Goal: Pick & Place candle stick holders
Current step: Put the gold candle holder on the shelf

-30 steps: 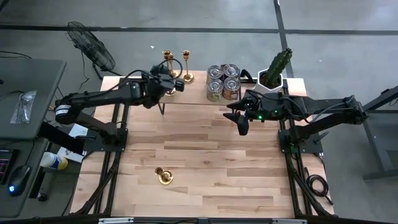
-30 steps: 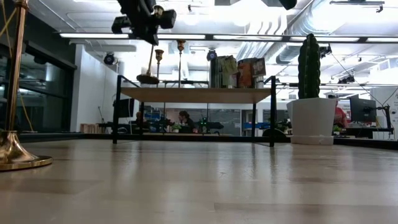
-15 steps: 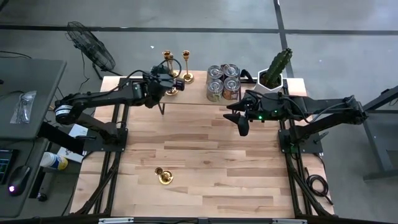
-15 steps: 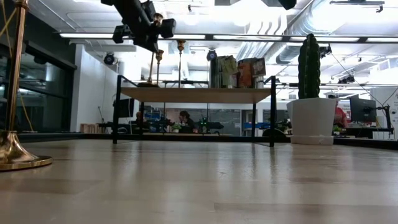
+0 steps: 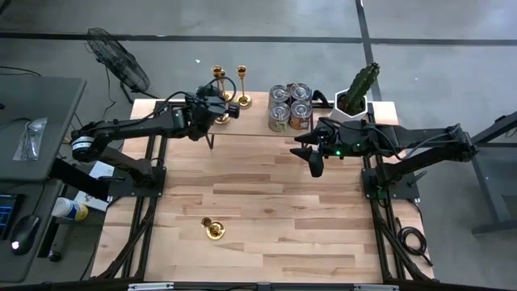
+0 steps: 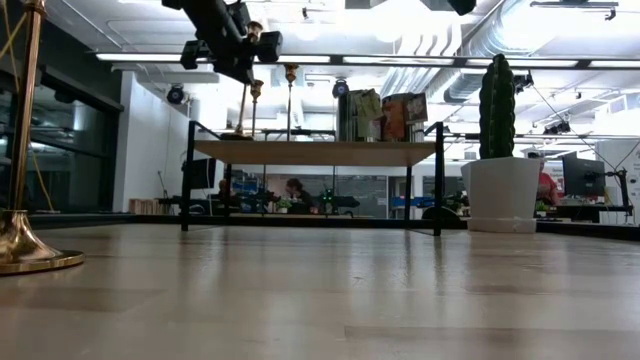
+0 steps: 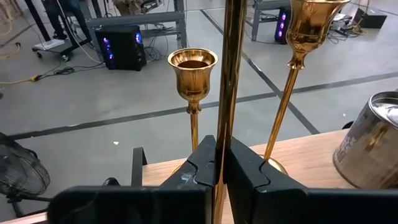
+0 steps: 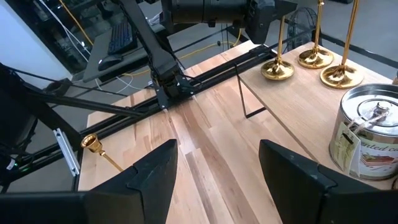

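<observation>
My left gripper is shut on a gold candle stick holder over the raised wooden shelf at the table's far left. Two more holders stand on their round bases on the shelf just behind it. Another holder stands upright on the table's near part. My right gripper hangs open above the table, right of the middle, with nothing between its fingers. My left gripper pinches the holder's thin stem between its two fingers, well above the base. The fingers come nearly level from the table's left side and lie across the stem. The holder stands about upright, its round base down on the shelf's top.
A cluster of silver-topped tin cans stands on the shelf's right half. A potted cactus sits at the far right corner. A fan stands on the floor beyond the table's far left.
My left gripper has sunk a little with the holder, still shut on its stem. The holder's base, which hung clear above the shelf, has come down to the shelf's top.
</observation>
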You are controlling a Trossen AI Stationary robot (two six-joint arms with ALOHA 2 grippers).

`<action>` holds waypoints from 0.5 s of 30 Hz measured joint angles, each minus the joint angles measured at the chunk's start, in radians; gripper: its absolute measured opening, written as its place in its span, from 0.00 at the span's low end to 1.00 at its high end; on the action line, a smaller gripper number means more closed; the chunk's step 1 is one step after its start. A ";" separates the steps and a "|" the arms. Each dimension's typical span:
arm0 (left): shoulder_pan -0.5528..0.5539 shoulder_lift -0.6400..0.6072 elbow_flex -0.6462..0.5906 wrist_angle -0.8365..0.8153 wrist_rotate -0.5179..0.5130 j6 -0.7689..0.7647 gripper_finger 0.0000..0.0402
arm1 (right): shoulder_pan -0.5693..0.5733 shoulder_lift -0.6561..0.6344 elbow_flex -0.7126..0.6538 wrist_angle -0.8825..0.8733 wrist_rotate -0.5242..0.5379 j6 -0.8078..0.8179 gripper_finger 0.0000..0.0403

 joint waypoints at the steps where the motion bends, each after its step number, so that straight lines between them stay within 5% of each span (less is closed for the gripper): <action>1: 0.000 0.000 0.000 -0.004 0.000 0.000 0.03 | 0.000 0.000 0.000 0.000 0.000 0.000 0.54; 15: 0.006 0.026 0.001 -0.017 -0.001 -0.027 0.03 | 0.000 0.000 0.000 0.004 0.000 0.000 0.54</action>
